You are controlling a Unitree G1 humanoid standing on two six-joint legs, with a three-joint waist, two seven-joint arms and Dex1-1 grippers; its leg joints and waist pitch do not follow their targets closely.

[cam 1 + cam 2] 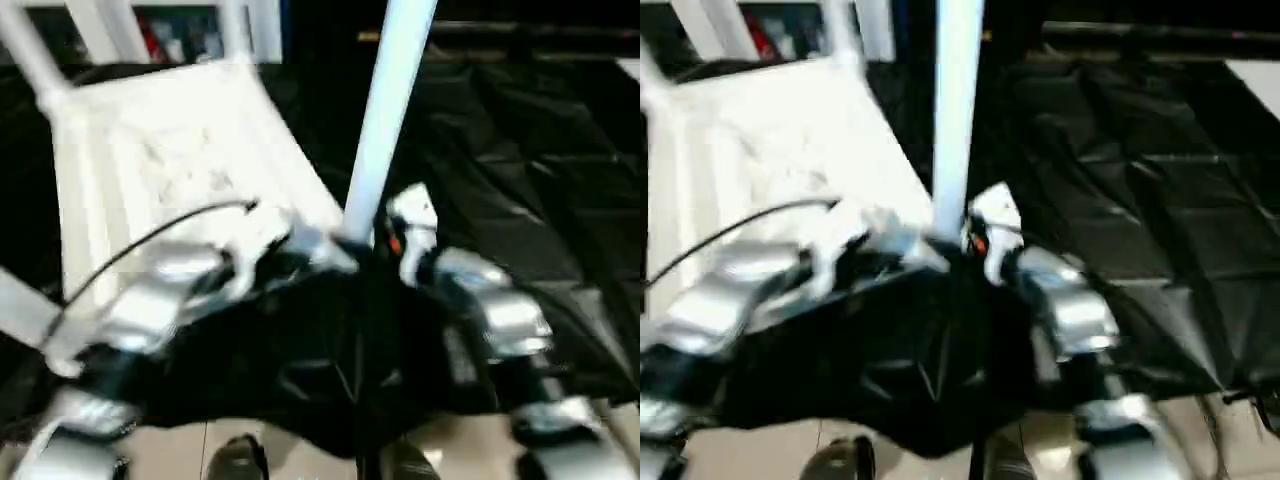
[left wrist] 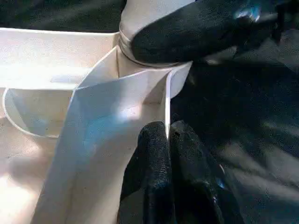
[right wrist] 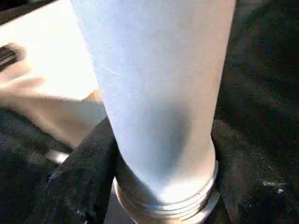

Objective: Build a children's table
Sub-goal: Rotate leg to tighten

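Upturned white table top, ribbed underside up, resting on black sheeting spread over the floor. One white tapered leg standing upright at the near corner socket, threaded collar just at the socket's mouth. Right gripper grasping that leg's base, a black finger on each side. Left gripper clenched on the top's thin rim wall beside the socket. More legs rising at the far corners.

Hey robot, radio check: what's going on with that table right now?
Left gripper shut on table top rim. Right gripper around a leg at its threaded base. Leg standing at near corner socket. Nothing in the way.
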